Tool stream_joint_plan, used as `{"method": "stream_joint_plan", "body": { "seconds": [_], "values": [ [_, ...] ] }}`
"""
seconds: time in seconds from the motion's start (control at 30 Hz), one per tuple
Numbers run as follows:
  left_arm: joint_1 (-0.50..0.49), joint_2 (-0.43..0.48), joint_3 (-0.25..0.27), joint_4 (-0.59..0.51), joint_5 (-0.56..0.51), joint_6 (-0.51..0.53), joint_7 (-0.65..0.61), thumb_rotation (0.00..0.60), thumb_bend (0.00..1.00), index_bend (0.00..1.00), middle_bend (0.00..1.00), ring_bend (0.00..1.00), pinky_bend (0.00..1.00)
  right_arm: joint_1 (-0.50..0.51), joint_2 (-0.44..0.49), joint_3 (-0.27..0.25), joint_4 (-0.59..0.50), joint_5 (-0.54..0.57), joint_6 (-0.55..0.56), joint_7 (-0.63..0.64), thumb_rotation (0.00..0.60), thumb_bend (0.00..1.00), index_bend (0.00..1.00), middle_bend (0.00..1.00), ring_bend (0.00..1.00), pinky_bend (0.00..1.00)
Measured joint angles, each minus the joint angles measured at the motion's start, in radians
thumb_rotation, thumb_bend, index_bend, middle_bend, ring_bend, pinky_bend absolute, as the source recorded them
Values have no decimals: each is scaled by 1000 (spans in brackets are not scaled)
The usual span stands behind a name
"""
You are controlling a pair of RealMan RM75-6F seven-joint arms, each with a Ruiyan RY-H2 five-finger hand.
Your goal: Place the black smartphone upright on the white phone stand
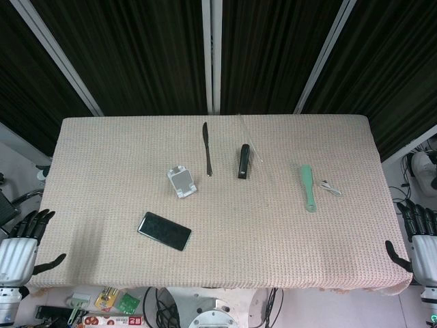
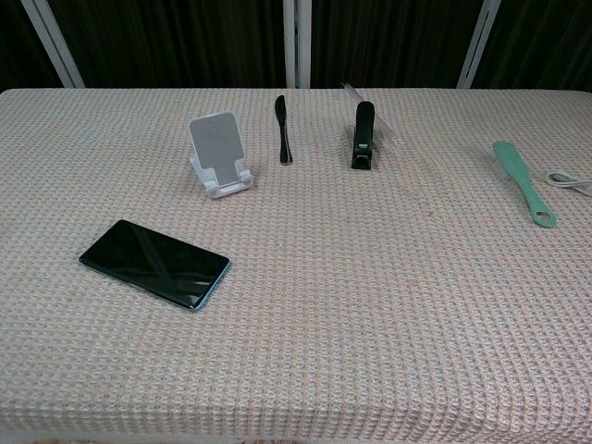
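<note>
Dark slatted panels behind, desk point(image 1: 287, 225) covered in a beige waffle-weave cloth. Black smartphone point(image 1: 164, 231) lies flat, screen up, near the front left of the desk, angled. White phone stand point(image 1: 181, 182) sits upright just behind it and slightly right, apart from the phone, nothing on it. Further back: black knife point(image 1: 206, 147) lying lengthwise, black stapler point(image 1: 243, 161) to its right with a clear thin rod point(image 1: 251, 139) beside it. On the right side a mint-green spatula-like tool point(image 1: 308, 186), with a white cable point(image 1: 331, 187) just beside it. Left hand point(image 1: 22, 244) off the desk's front left corner, fingers spread, holding nothing. Right hand point(image 1: 418, 242) off the front right corner, fingers apart, holding nothing. Both hands well apart from phone and stand; chest view shows neither hand.
</note>
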Motion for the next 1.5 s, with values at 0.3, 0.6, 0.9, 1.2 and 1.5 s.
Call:
{"method": "stream_joint_plan", "body": {
  "seconds": [0.3, 0.6, 0.9, 1.2, 1.5],
  "values": [
    [-9, 8, 5, -19, 40, -13, -4, 509, 110, 109, 98, 90, 212, 1, -1, -2, 1, -3, -5, 5, 600, 273, 0, 0, 0, 0],
    [-132, 37, -8, -106, 106, -168, 73, 592, 110, 108, 98, 91, 217, 8, 7, 10, -18, 2, -8, -14, 600, 273, 0, 0, 0, 0],
    [-349, -23, -54, -190, 84, -508, 193, 600, 110, 108, 90, 91, 218, -4, 20, 16, -5, 15, 8, 19, 600, 272, 0, 0, 0, 0],
    [-487, -165, -97, -142, -40, -690, 280, 600, 111, 107, 76, 83, 218, -32, 31, 27, 32, 35, 42, 74, 600, 274, 0, 0, 0, 0],
    [-551, -185, -95, -105, -129, -783, 331, 600, 112, 145, 65, 78, 218, -36, 37, 30, 32, 31, 48, 75, 600, 273, 0, 0, 0, 0]
  ]
}}
